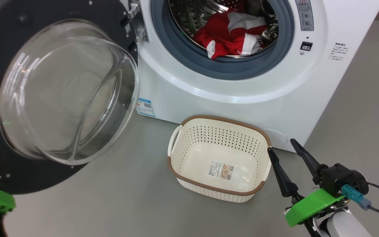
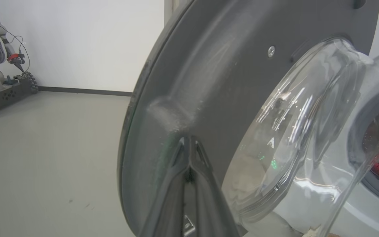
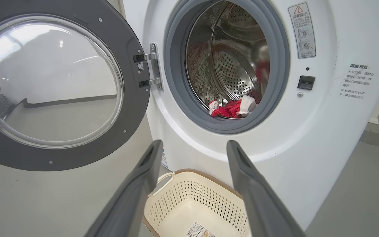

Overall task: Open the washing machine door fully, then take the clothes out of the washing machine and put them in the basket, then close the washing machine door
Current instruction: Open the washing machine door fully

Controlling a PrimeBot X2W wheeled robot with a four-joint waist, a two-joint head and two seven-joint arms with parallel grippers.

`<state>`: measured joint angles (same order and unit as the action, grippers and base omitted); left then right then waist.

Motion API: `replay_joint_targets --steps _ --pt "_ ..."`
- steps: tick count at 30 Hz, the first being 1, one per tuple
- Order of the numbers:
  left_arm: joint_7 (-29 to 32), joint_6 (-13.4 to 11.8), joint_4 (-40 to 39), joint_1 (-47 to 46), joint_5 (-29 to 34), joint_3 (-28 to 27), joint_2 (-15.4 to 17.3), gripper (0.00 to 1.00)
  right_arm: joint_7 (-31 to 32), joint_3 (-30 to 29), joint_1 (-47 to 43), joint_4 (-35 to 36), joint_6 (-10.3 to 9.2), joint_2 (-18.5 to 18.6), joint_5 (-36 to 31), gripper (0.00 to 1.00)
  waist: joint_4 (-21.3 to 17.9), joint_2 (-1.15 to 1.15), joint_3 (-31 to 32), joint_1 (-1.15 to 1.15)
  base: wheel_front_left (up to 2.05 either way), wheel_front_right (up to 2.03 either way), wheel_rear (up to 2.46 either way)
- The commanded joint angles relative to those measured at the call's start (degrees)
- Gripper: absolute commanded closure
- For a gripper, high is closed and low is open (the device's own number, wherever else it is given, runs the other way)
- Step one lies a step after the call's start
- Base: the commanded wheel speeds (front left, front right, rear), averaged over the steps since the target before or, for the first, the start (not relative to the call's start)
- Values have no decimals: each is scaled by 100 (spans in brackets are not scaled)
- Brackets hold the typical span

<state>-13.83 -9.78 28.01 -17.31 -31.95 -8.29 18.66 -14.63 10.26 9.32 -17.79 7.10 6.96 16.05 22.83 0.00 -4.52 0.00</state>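
1. Red with white trim: logged the clothes [image 1: 232, 36] heaped low at the drum mouth of the washing machine [image 1: 242, 98], upper centre of the head view. Long axis roughly left to right across the opening.
2. Found the basket [image 1: 220, 119] empty on the floor below that opening, lower centre.
3. Found the right gripper [image 1: 280, 144] spread wide with nothing held, lower right, just beside the basket. Placed the clothes up and to the left of it. Judged this the nearer arm for the reach.
4. Found the left gripper [image 2: 188, 141] clenched on nothing, tips close against the washing machine door [image 2: 209, 82]; cannot tell contact. Noted door standing wide open at left, off the reach path.
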Motion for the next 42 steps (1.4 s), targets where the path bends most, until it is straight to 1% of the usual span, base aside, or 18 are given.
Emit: replay_joint_targets --steps 1,7,16,22,25,30,31,33,34,35,36,39,42 --pt "-90 28 4 -338 -11 -318 392 100 -37 174 85 151 39 45 -97 0 -26 0 -41 0 0 0 0" --pt "-113 145 451 -662 46 -492 493 100 -37 222 122 157 39 109 -118 0 -79 0 -102 0 0 0 0" --pt "-116 351 908 -994 198 -864 605 100 -37 338 184 122 39 169 -99 0 -154 0 -115 0 0 0 0" --pt "-116 582 1030 -1053 393 -1057 602 100 -37 349 200 100 39 150 -86 0 -247 0 -45 0 0 0 0" --pt "-116 605 906 -1000 516 -1183 553 100 -37 325 197 111 39 92 -92 0 -297 0 -16 0 0 0 0" --pt "-117 598 200 -739 759 -1567 413 100 -37 251 197 129 39 3 -74 0 -401 0 -5 0 0 0 0" --pt "-117 621 23 -670 812 -1630 380 88 -37 246 204 131 39 -16 -75 0 -432 0 -10 0 0 0 0" --pt "-117 682 -389 -513 898 -1745 276 54 -37 227 216 143 39 -55 -70 0 -501 0 -20 0 0 0 0" --pt "-117 702 -626 -428 964 -1777 215 42 -37 212 221 150 39 -76 -69 0 -539 0 -25 0 0 0 0" --pt "-117 724 -868 -348 1007 -1795 133 2 -37 192 225 158 39 -93 -67 0 -577 0 -31 0 0 0 0" --pt "-117 773 -1326 -184 1082 -1784 -28 0 -37 162 230 167 39 -123 -68 0 -664 0 -35 0 0 0 0" --pt "-117 796 -1966 27 1191 -1668 -292 0 -37 103 261 202 39 -151 -73 0 -815 0 -57 0 0 0 0" --pt "-117 842 -2529 198 1331 -1440 -534 0 -37 41 294 271 39 -177 -98 0 -998 0 -70 0 0 0 0"
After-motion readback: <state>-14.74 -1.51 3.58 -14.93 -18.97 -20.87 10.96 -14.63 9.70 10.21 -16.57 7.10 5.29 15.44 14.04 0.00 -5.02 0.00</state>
